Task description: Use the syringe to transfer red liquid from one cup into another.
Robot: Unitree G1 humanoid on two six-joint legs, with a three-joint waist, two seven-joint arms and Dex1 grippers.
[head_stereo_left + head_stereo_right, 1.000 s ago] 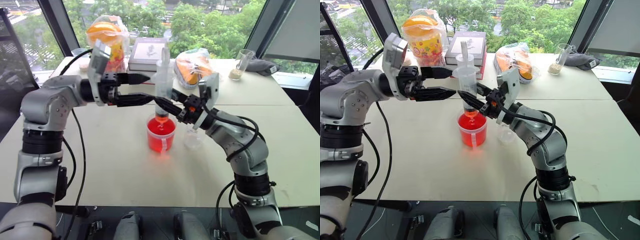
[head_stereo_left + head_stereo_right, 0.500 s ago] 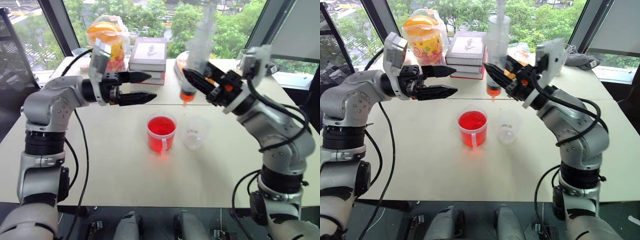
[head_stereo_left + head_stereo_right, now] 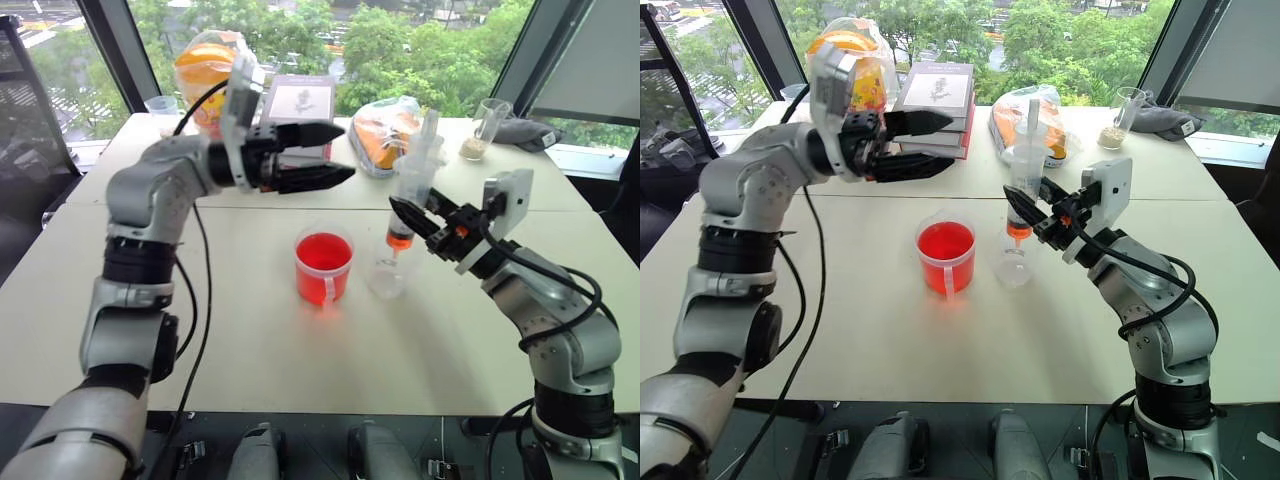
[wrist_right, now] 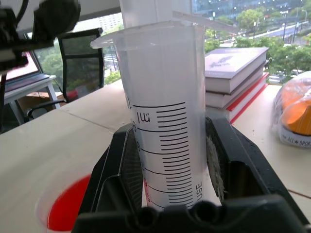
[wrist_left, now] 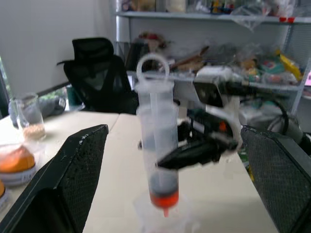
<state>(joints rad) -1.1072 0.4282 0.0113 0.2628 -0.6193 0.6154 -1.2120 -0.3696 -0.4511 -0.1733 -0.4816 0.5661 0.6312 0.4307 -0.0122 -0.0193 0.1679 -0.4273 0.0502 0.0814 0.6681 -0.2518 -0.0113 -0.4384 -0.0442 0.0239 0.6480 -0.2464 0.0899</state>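
- Syringe: I see it upright, clamped at the barrel by my right gripper, orange-red tip just above the small colourless cup; a little red liquid sits at the barrel's bottom
- Red cup: I note it on the table, just beside the small cup, on its left
- Left gripper: I hold it raised above the table, fingers spread wide, empty
- Background: I list stacked books and bagged snacks

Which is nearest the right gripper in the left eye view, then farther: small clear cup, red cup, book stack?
From the right gripper:
1. Small clear cup, just below it.
2. Red cup, farther toward the robot's left.
3. Book stack, at the table's far side.
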